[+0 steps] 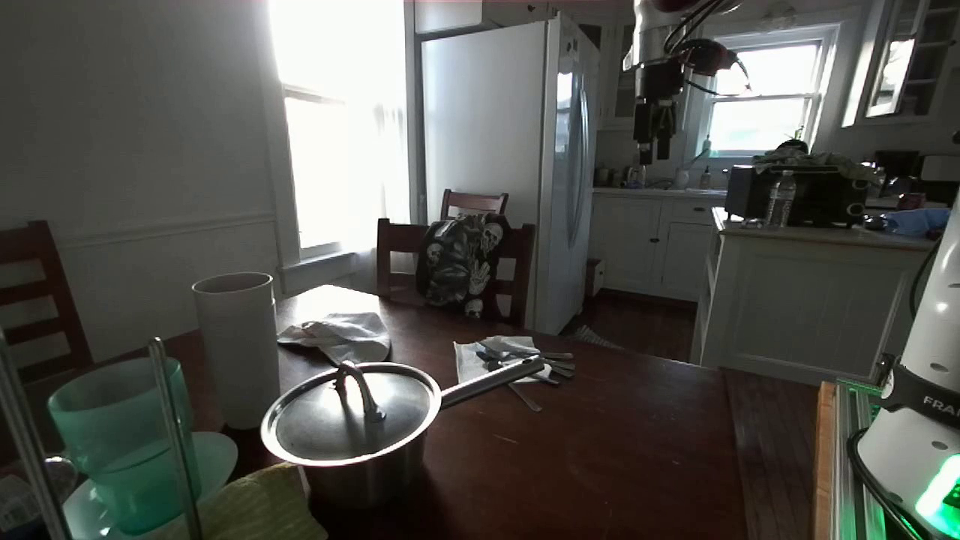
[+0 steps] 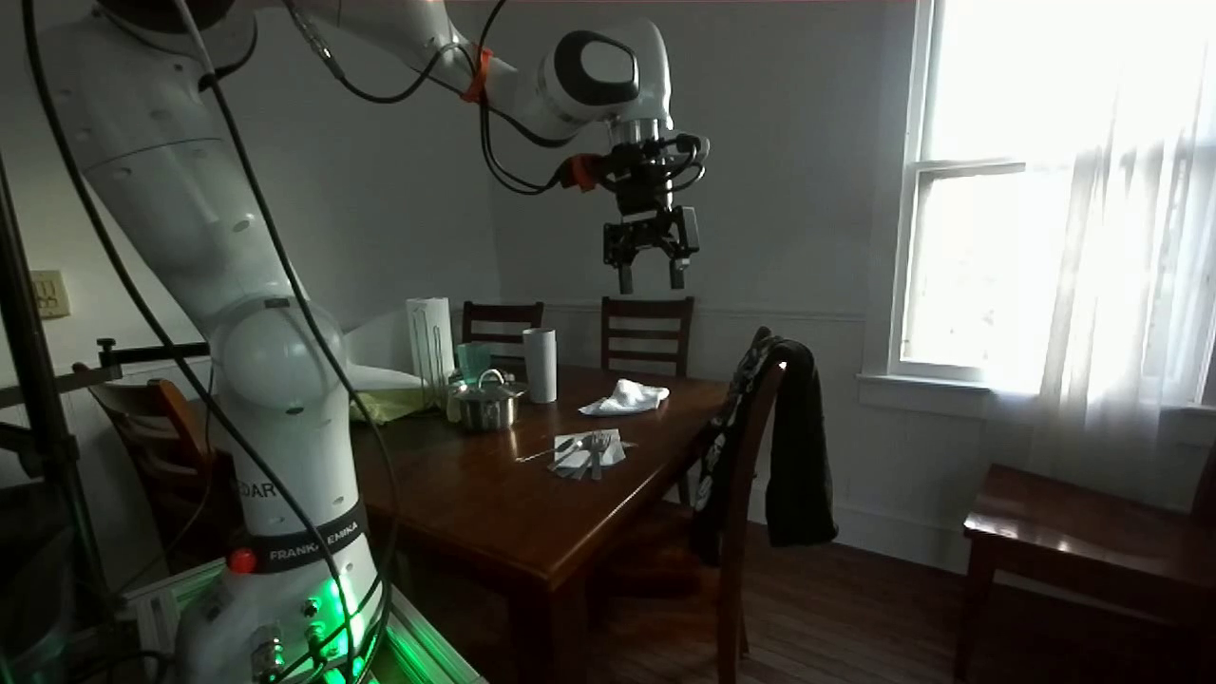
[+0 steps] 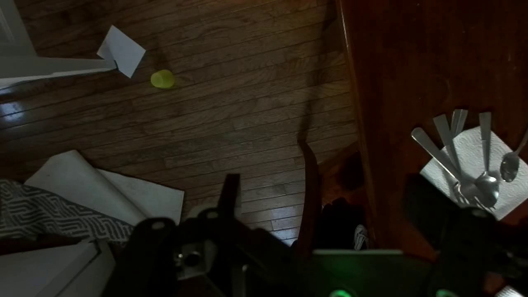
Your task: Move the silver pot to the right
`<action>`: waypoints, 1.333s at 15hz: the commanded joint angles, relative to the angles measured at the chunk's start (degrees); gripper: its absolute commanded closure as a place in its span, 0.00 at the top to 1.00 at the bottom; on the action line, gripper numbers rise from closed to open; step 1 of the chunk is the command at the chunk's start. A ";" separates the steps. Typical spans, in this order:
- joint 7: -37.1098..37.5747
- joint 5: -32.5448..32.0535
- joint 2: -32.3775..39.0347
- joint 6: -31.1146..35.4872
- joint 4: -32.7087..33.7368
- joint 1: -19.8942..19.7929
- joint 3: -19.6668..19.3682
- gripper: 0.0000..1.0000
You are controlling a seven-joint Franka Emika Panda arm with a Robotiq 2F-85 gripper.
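Note:
The silver pot (image 1: 367,472) stands upright on the dark wooden table in both exterior views (image 2: 487,412). It has a wide rim, a lid with a thin arched handle, and a long side handle pointing toward the cutlery. My gripper (image 2: 651,277) hangs high in the air, fingers pointing down, well above and apart from the pot. It shows high up in an exterior view (image 1: 655,150) too. In the wrist view the fingers (image 3: 324,181) are wide apart with nothing between them; below lie the table edge, a chair and the floor. The pot is out of the wrist view.
Cutlery (image 3: 486,185) lies on a white napkin (image 2: 608,446) near the pot. A crumpled white cloth (image 1: 345,330), a tall white cylinder (image 1: 236,352) and green translucent tubs (image 1: 124,442) stand around the pot. A yellow-green cloth (image 1: 259,506) lies beside it. A chair with a draped bag (image 1: 461,259) stands at the table edge.

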 commanded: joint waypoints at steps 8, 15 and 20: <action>0.00 0.01 0.03 -0.16 0.14 0.06 -0.04 1.00; 0.00 0.01 0.03 -0.16 0.14 0.06 -0.04 1.00; -1.31 -0.13 0.17 0.92 -0.06 0.72 0.29 1.00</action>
